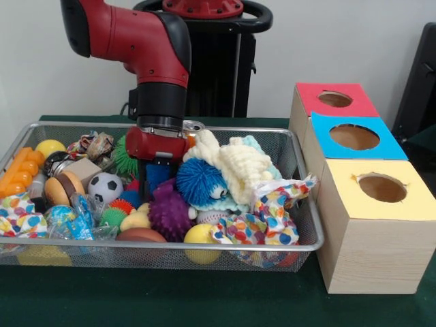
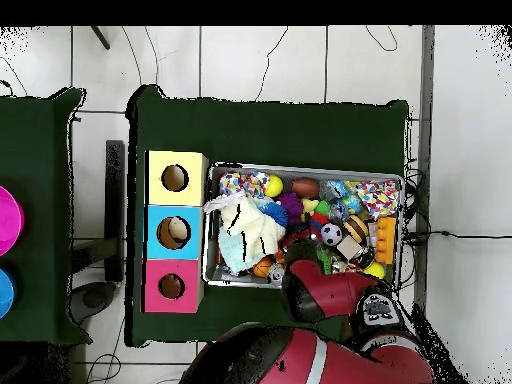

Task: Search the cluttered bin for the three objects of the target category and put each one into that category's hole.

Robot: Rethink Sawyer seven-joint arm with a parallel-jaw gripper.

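The bin (image 1: 308, 204) of silver wire mesh stands on the green table and is full of mixed toys; it also shows in the overhead view (image 2: 305, 167). My gripper (image 1: 158, 176) reaches down at a slant into the clutter in the middle of the bin, between a soccer ball (image 1: 105, 186) and a blue spiky ball (image 1: 201, 182), just above a purple spiky ball (image 1: 169, 212). It is open, but its tips are sunk among the toys, so I cannot tell whether it holds anything. The hole (image 1: 334, 99) in the red-topped box is at the far back of the row, also seen from overhead (image 2: 171, 287).
A blue-topped box (image 1: 354, 137) and a yellow-topped box (image 1: 381, 188) stand in a row with the red one beside the bin. A cream knitted cloth (image 1: 238, 163), a dotted cloth (image 1: 269, 221), a burger toy (image 1: 63, 187) and an orange toy (image 1: 19, 170) lie in the bin.
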